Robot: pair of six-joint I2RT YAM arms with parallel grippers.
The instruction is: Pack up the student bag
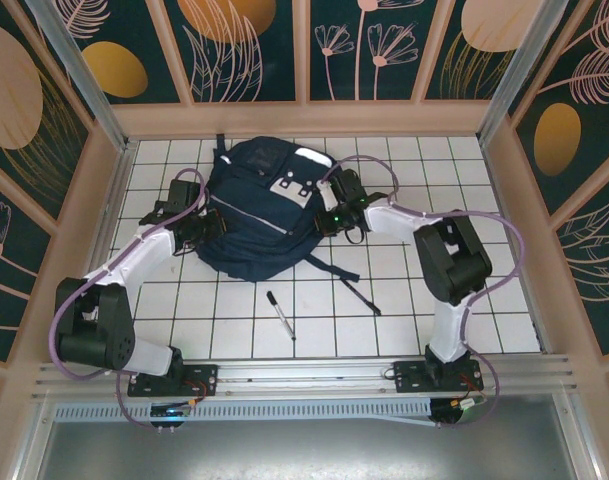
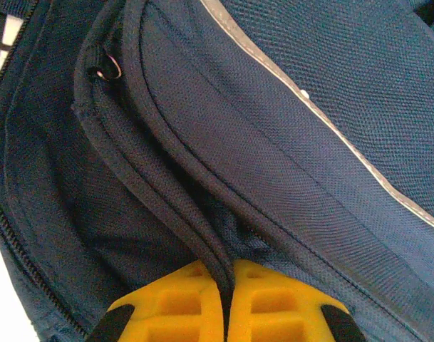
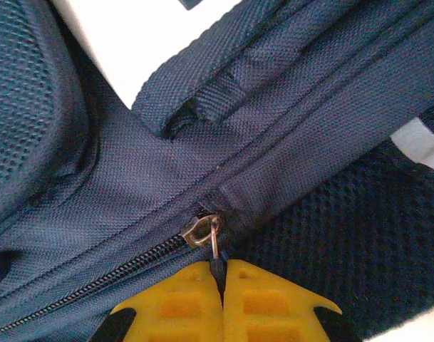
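The student bag, a big navy-blue backpack, lies flat in the middle of the tiled table. My left gripper is at its left edge. In the left wrist view its yellow fingers are shut on a piped fold of the bag's fabric. My right gripper is at the bag's right side. Its yellow fingers pinch the dark zipper pull, which hangs from the metal slider at the end of a closed zip.
A white pen with a black cap and a dark pen lie on the white tiles in front of the bag, one near the middle and one to its right. Wooden walls fence the table on three sides.
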